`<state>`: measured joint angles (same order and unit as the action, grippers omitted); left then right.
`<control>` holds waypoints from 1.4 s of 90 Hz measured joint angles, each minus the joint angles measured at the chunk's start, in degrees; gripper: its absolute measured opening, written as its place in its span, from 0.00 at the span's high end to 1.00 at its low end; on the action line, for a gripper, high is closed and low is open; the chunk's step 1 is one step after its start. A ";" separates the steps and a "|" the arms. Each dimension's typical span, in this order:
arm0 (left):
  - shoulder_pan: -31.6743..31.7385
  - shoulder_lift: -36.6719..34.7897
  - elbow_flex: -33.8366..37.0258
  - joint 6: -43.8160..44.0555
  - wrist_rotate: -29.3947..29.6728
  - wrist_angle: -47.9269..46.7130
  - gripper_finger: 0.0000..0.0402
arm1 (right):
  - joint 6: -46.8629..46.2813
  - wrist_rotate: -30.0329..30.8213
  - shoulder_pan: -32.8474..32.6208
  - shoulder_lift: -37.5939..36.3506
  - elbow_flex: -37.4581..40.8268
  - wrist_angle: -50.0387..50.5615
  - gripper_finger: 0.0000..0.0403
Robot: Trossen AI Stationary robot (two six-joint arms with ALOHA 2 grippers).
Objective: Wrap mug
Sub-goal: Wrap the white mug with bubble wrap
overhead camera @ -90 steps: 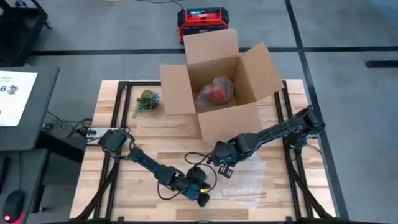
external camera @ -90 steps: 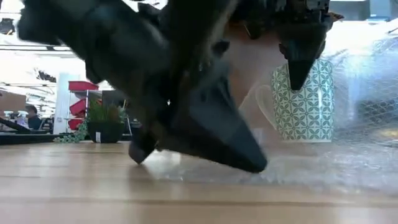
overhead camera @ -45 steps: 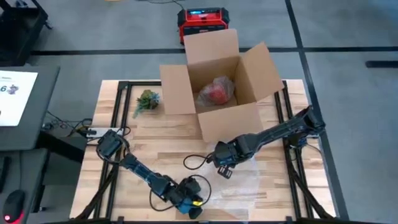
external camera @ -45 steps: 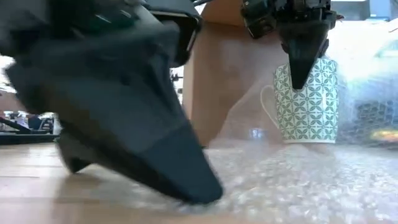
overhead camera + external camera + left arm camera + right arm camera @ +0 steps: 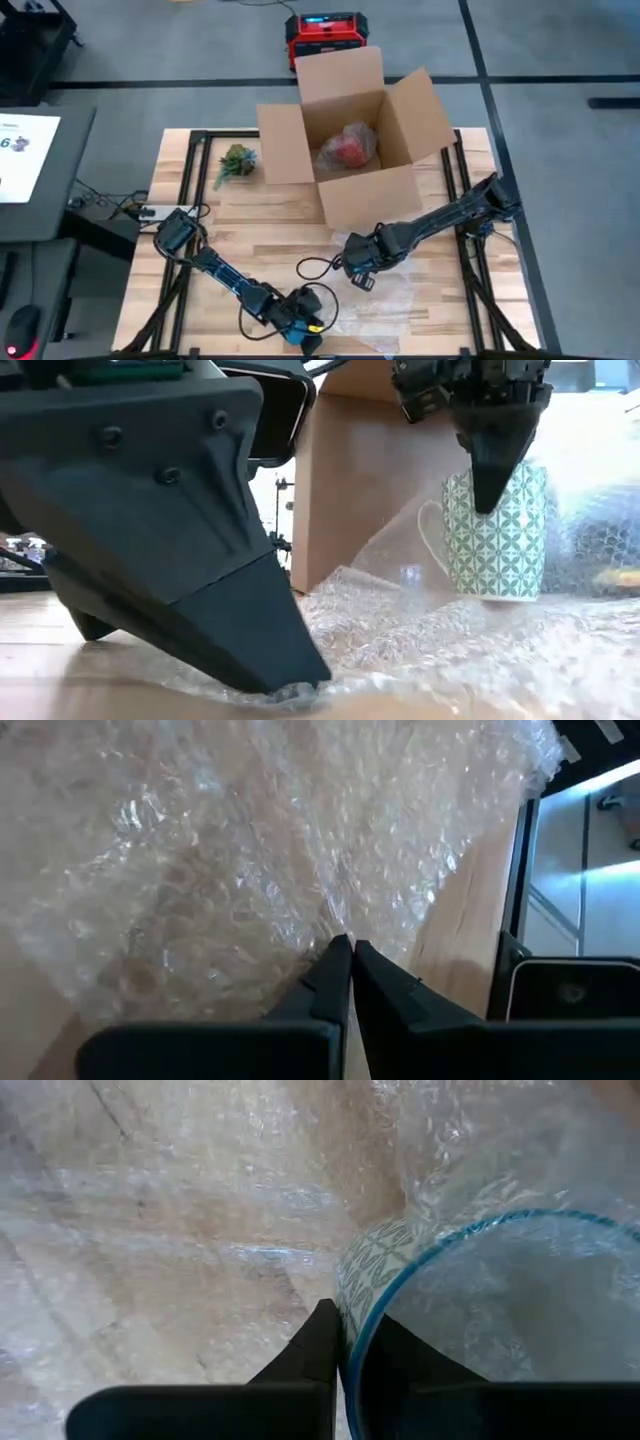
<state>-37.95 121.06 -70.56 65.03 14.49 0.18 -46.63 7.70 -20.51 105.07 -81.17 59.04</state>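
Dragging wrap edge toward bench front, mug pinned.
My left end effector (image 5: 343,952), pinched shut on the bubble wrap (image 5: 430,645), has pulled farther from the cardboard box (image 5: 352,135); right end effector (image 5: 343,1342) stays clamped on the mug (image 5: 492,532) rim, just before that box.

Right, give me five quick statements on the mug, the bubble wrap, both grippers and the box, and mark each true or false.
1. The mug stands upright on the bubble wrap. True.
2. The right gripper is clamped on the mug's rim. True.
3. The left gripper hangs open above the wrap. False: it is shut on the wrap's edge.
4. The cardboard box is empty. False: a wrapped red item lies inside.
5. The mug has a plain red surface. False: it has a green-and-white pattern.
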 joint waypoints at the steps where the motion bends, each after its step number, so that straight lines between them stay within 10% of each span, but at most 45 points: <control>1: 0.04 -0.31 0.01 -0.28 -0.15 -0.13 1.00 | 0.00 0.01 -0.06 0.13 0.00 -0.10 0.98; 73: -0.73 -19.85 -0.01 -8.37 1.15 -22.99 1.00 | 3.61 -5.76 -1.42 1.00 -12.09 4.40 0.54; 126: -1.29 -19.83 1.50 -14.41 -1.75 -24.25 1.00 | 1.67 6.75 -25.88 9.78 -13.09 -16.38 0.51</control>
<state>-39.25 101.23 -69.05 50.61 12.75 -24.07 -44.96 14.45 -46.39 114.86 -94.26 42.66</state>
